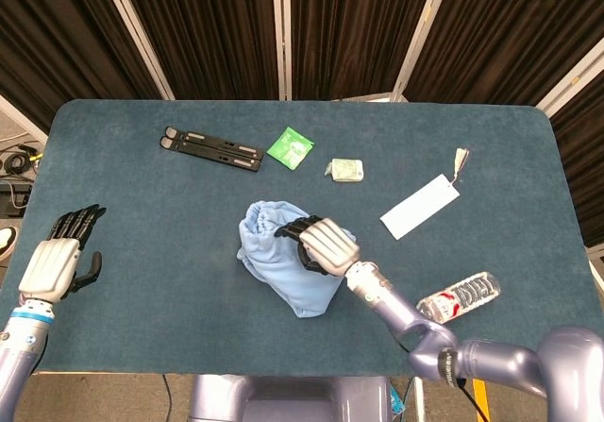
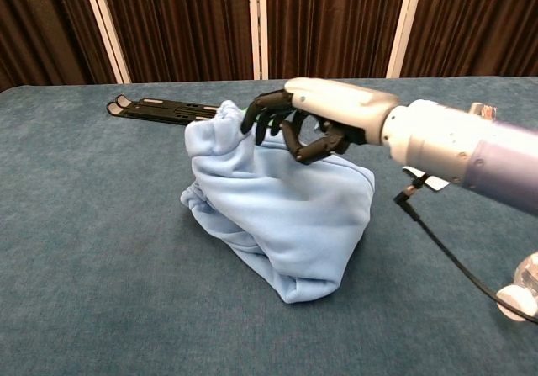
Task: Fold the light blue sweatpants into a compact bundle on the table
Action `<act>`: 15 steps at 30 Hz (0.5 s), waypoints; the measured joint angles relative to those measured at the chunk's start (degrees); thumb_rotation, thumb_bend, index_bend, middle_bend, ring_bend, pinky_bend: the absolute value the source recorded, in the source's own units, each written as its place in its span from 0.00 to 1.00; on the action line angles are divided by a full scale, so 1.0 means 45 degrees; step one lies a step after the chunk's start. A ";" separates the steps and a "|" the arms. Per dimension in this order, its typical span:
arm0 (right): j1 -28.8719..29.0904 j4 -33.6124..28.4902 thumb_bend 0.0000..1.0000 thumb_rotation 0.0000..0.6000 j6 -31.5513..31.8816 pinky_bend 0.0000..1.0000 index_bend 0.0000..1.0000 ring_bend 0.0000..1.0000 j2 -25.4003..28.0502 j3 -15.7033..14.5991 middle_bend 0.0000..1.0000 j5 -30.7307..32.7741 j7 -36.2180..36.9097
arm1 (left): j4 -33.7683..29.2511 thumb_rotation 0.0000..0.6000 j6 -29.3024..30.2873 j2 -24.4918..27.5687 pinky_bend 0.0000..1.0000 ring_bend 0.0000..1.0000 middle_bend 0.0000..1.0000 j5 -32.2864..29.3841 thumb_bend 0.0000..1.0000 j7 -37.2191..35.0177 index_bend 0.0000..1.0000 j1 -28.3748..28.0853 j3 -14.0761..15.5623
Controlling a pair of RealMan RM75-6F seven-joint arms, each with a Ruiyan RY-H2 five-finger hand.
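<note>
counter: rounded corners, dark teal carpet-like cover, fills most of the frame. dark pleated curtains with pale vertical posts span the upper edge. cables lie at left edge.

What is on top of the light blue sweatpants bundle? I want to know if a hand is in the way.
The right hand sits on top of the sweatpants, fingers curled onto the upper fold. Whether it grips cloth is hidden. The left hand is far off, open.

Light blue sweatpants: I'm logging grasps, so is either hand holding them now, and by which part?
Cannot be told: the right hand curls onto the top of the light blue sweatpants, grip unclear. The left hand holds nothing.
</note>
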 measured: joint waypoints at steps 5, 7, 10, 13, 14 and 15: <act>0.0506 0.0664 0.84 1.00 -0.0159 0.35 0.31 0.30 -0.0761 0.0141 0.33 -0.0281 0.0054 | 0.0055 1.00 -0.0062 -0.0027 0.00 0.00 0.00 -0.0056 0.69 -0.0002 0.00 -0.0020 -0.0003; 0.0682 0.0858 0.84 1.00 -0.0285 0.35 0.31 0.30 -0.0974 0.0195 0.33 -0.0293 0.0014 | 0.0076 1.00 -0.0081 -0.0034 0.00 0.00 0.00 -0.0077 0.69 -0.0016 0.00 -0.0028 -0.0009; 0.0876 0.1159 0.84 1.00 -0.0587 0.35 0.31 0.30 -0.1222 0.0244 0.33 -0.0191 -0.0181 | 0.0077 1.00 -0.0078 -0.0029 0.00 0.00 0.00 -0.0063 0.69 -0.0053 0.00 -0.0028 -0.0012; 0.1003 0.1455 0.84 1.00 -0.0847 0.35 0.31 0.30 -0.1412 0.0230 0.32 -0.0052 -0.0475 | 0.0075 1.00 -0.0062 -0.0016 0.00 0.00 0.00 -0.0038 0.69 -0.0080 0.00 -0.0022 -0.0012; 0.1043 0.1569 0.84 1.00 -0.0954 0.35 0.31 0.30 -0.1474 0.0199 0.32 -0.0004 -0.0605 | 0.0074 1.00 -0.0059 -0.0013 0.00 0.00 0.00 -0.0032 0.69 -0.0089 0.00 -0.0020 -0.0011; 0.1069 0.1648 0.84 1.00 -0.1043 0.35 0.31 0.30 -0.1518 0.0166 0.32 0.0033 -0.0697 | 0.0073 1.00 -0.0061 -0.0009 0.00 0.00 0.00 -0.0028 0.69 -0.0105 0.00 -0.0020 -0.0010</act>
